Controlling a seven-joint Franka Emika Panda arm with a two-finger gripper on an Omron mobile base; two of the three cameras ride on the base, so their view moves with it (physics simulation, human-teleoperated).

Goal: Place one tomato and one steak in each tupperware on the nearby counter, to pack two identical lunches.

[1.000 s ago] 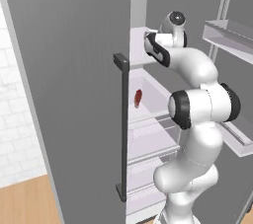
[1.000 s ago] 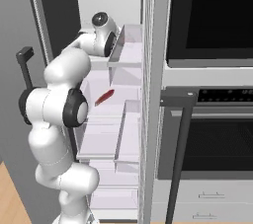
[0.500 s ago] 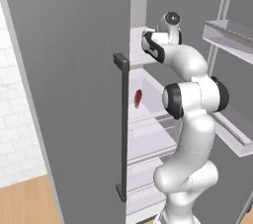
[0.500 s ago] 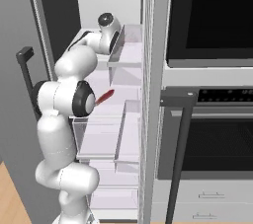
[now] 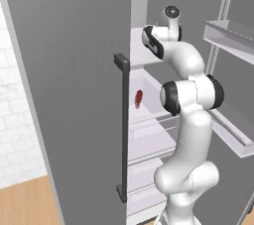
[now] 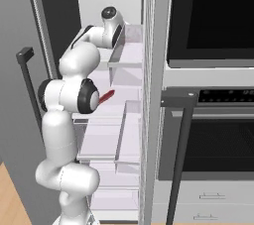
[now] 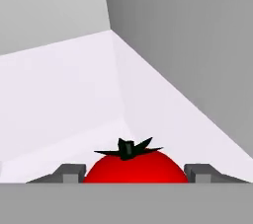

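No brand, label or writing is showing anywhere in the fridge point(image 5: 74, 70). In the hand view a glossy red tomato point(image 7: 136, 166) with a dark green star-shaped calyx is sitting on the pale upper fridge shelf point(image 7: 64, 99), right between the gripper point(image 7: 136, 173) fingertips point(image 7: 71, 172), which are flanking it closely on both sides, though whether they are pressing on it I cannot tell. Compared with a second ago, the arm is reaching deeper into the fridge, while a red steak point(image 5: 139, 98) is lying on the shelf below.
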